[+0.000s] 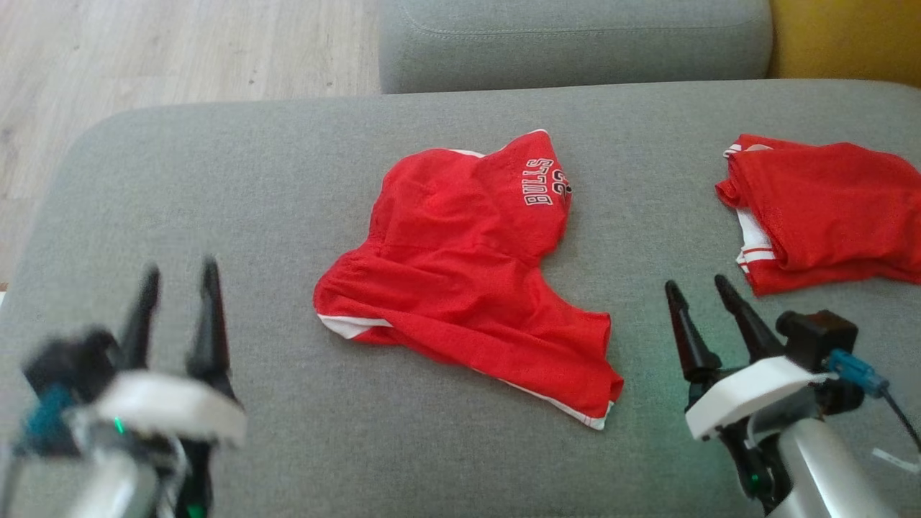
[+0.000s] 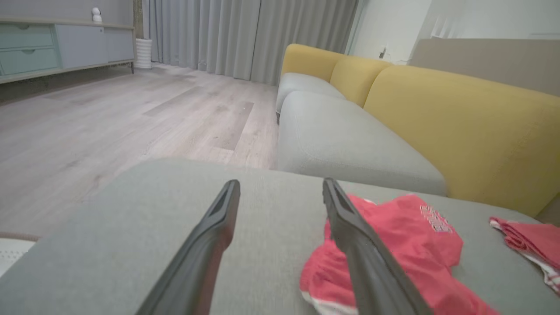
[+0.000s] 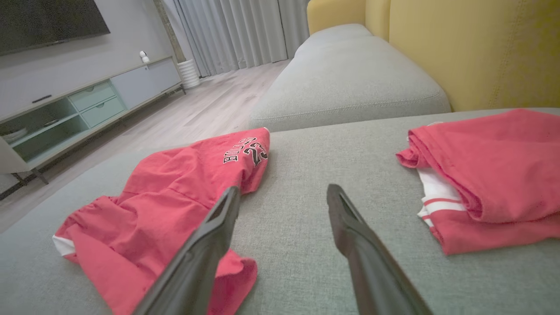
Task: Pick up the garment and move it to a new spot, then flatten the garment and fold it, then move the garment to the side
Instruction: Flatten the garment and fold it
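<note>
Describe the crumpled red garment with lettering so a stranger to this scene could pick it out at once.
Start at the grey fabric seat cushion before the robot. In its middle lies a crumpled red mesh garment with white trim. Unlike the folded red garment towards the cushion's right edge, it lies spread out and bears BULLS lettering.

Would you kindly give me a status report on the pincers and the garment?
Left pincer open, empty. Right pincer open, empty. Red garment crumpled on the cushion, between them, untouched. Second red garment folded at far right, apart.
</note>
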Motion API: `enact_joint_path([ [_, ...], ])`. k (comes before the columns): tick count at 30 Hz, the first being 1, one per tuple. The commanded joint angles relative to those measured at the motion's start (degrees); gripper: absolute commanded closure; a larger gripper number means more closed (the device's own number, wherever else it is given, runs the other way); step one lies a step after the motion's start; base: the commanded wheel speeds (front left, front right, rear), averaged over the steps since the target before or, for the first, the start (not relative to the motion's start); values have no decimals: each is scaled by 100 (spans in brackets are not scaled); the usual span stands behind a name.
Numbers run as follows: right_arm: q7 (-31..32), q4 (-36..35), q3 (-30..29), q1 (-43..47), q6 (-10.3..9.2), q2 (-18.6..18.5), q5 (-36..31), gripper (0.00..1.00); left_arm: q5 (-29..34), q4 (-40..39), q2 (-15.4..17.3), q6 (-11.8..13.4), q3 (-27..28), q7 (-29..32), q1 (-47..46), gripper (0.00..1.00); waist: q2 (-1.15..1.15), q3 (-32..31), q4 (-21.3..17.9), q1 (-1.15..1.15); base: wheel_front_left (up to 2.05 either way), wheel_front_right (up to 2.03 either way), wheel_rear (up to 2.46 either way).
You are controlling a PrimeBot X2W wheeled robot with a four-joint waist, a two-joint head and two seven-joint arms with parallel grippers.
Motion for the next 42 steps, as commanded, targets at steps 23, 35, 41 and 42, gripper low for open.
enact_joint_path([
  [23, 1643, 40, 1391, -348, -4, -438, 1161, 0, 1264, 495, -1148, -1287, 1027, -67, 318, 0, 0, 245, 377, 0, 0, 0, 0],
  [35, 1206, 499, 1349, -903, -4, -451, 1325, 100, 1443, 727, -1375, -1512, 1187, -67, 263, 0, 0, 345, 542, 0, 0, 0, 0],
  [41, 1367, 689, 1296, -1584, -4, -706, 1739, 100, 1517, 803, -1471, -1636, 1223, -68, 143, 0, 0, 570, 596, 0, 0, 0, 0],
  [42, 1471, 780, 1305, -1701, -4, -751, 1860, 100, 1525, 828, -1490, -1657, 1227, -68, 114, 0, 0, 612, 615, 0, 0, 0, 0],
])
